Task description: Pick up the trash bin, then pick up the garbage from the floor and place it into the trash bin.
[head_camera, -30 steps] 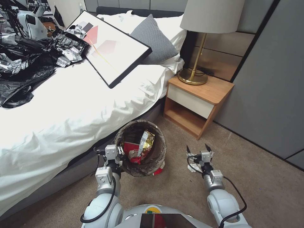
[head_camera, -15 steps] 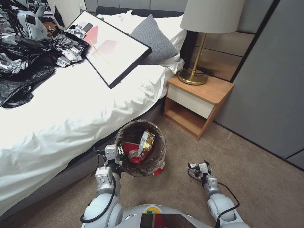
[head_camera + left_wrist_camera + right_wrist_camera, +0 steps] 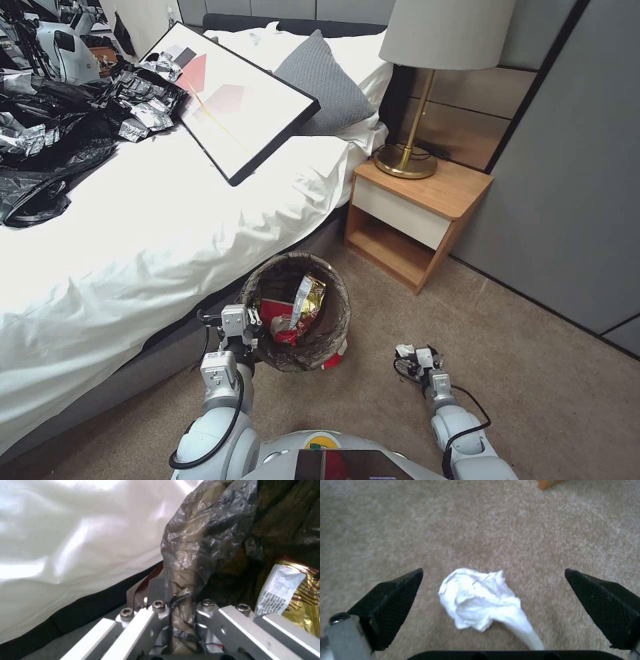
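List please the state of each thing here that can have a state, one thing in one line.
trash bin: upright, partly filled with wrappers, rim held by the left gripper.
left gripper: shut on the bin's bagged rim.
right gripper: open, low over the carpet, its fingers on either side of the crumpled paper.
crumpled paper: lying on the carpet, not gripped.
nightstand drawer: closed.

Gold snack wrapper (image 3: 293,597): its white panel carries fine dark print, too small and blurred to read.
Red wrapper (image 3: 275,313): no legible lettering.
Framed picture (image 3: 230,100): red shapes and a yellow line, no words.
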`<state>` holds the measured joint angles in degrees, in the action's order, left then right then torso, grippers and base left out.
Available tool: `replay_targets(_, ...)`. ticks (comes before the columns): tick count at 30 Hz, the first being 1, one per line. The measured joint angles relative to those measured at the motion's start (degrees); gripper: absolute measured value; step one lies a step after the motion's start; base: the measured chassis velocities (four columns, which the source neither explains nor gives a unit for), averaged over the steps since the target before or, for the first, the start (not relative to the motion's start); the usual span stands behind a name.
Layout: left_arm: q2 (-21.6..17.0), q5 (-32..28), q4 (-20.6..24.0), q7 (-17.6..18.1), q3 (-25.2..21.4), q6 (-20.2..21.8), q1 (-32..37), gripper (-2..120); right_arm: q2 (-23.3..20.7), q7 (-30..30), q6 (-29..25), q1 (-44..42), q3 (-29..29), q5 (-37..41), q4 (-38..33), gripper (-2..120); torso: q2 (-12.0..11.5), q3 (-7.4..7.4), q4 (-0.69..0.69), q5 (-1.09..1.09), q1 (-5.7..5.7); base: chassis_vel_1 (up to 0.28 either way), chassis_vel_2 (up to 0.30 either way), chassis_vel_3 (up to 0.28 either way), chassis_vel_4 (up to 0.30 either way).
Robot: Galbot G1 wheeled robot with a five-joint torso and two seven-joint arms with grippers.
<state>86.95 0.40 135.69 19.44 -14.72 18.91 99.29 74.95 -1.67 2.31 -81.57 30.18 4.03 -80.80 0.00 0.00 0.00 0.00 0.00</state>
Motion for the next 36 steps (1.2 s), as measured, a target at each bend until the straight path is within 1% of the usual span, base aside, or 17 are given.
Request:
replay_targets(4,0.0,0.0,0.0,0.0,0.0,0.0,0.0,2,0.0,0.0,-0.2,0.5,0.0,0.1,0.7,100,0.0,0.00,0.00,0.00,0.00,0.000,0.000,0.000,0.000)
replay_targets(8,0.0,0.0,0.0,0.0,0.0,0.0,0.0,2,0.2,0.0,-0.8,2.3,-0.2,0.6,3.5,100,0.0,0.00,0.00,0.00,0.00,0.000,0.000,0.000,0.000)
replay_targets(12,0.0,0.0,0.0,0.0,0.0,0.0,0.0,2,0.5,0.4,-1.8,3.7,-0.5,0.9,6.6,92,0.0,0.00,0.00,0.00,0.00,0.000,0.000,0.000,0.000)
replay_targets(14,0.0,0.0,0.0,0.0,0.0,0.0,0.0,2,0.8,0.8,-2.4,4.4,-0.7,1.0,8.7,80,0.0,0.00,0.00,0.00,0.00,0.000,0.000,0.000,0.000)
replay_targets(15,0.0,0.0,0.0,0.0,0.0,0.0,0.0,2,1.0,0.8,-2.5,4.6,-0.7,1.0,9.4,76,0.0,0.00,0.00,0.00,0.00,0.000,0.000,0.000,0.000)
replay_targets(17,0.0,0.0,0.0,0.0,0.0,0.0,0.0,2,1.1,0.8,-2.6,4.8,-0.7,1.0,10.2,73,0.0,0.00,0.00,0.00,0.00,0.000,0.000,0.000,0.000)
replay_targets(19,0.0,0.0,0.0,0.0,0.0,0.0,0.0,2,1.3,0.9,-3.0,4.9,-0.7,1.0,11.2,62,0.0,0.00,0.00,-0.01,0.00,0.000,0.000,0.000,0.000)
replay_targets(20,0.0,0.0,0.0,0.0,0.0,0.0,0.0,2,1.3,0.9,-3.0,4.9,-0.7,1.0,11.2,62,0.0,0.00,0.00,-0.01,0.00,0.000,0.000,0.000,0.000)
replay_targets(23,0.0,0.0,0.0,0.0,0.0,0.0,0.0,2,1.6,0.9,-3.5,4.7,-0.7,0.8,11.8,47,0.0,-0.01,0.01,0.00,0.00,0.000,0.000,0.000,0.000)
replay_targets(24,0.0,0.0,0.0,0.0,0.0,0.0,0.0,2,1.6,0.9,-3.6,4.7,-0.7,0.8,11.9,43,0.0,-0.01,0.02,0.01,0.00,0.000,0.000,0.000,0.000)
replay_targets(25,0.0,0.0,0.0,0.0,0.0,0.0,0.0,2,1.6,0.9,-3.6,4.7,-0.7,0.8,11.9,43,0.0,-0.01,0.02,0.01,0.00,0.000,0.000,0.000,0.000)
replay_targets(26,0.0,0.0,0.0,0.0,0.0,0.0,0.0,2,1.6,0.9,-3.7,4.7,-0.6,0.7,12.1,36,0.0,-0.01,0.02,0.01,0.00,0.000,0.000,0.000,0.000)
replay_targets(28,0.0,0.0,0.0,0.0,0.0,0.0,0.0,2,1.6,0.8,-3.8,4.7,-0.5,0.7,12.1,34,0.0,-0.01,0.03,0.02,0.00,0.000,0.000,0.000,0.000)
replay_targets(31,0.0,0.0,0.0,0.0,0.0,0.0,0.0,2,1.6,0.5,-4.0,4.7,-0.4,0.5,12.3,17,0.0,0.00,0.02,0.02,0.00,0.000,0.000,0.000,0.000)
replay_targets(33,0.0,0.0,0.0,0.0,0.0,0.0,0.0,2,1.6,0.4,-4.1,4.8,-0.4,0.4,12.4,15,0.0,0.00,0.00,0.00,0.00,0.000,0.000,0.000,0.000)
replay_targets(34,0.0,0.0,0.0,0.0,0.0,0.0,0.0,2,1.6,0.3,-4.2,4.8,-0.3,0.3,12.4,8,0.0,0.00,0.00,0.00,0.00,0.000,0.000,0.000,0.000)
replay_targets(36,0.0,0.0,0.0,0.0,0.0,0.0,0.0,2,1.6,0.2,-4.4,4.8,-0.3,0.2,12.4,0,0.0,0.00,0.00,0.00,0.00,0.000,0.000,0.000,0.000)
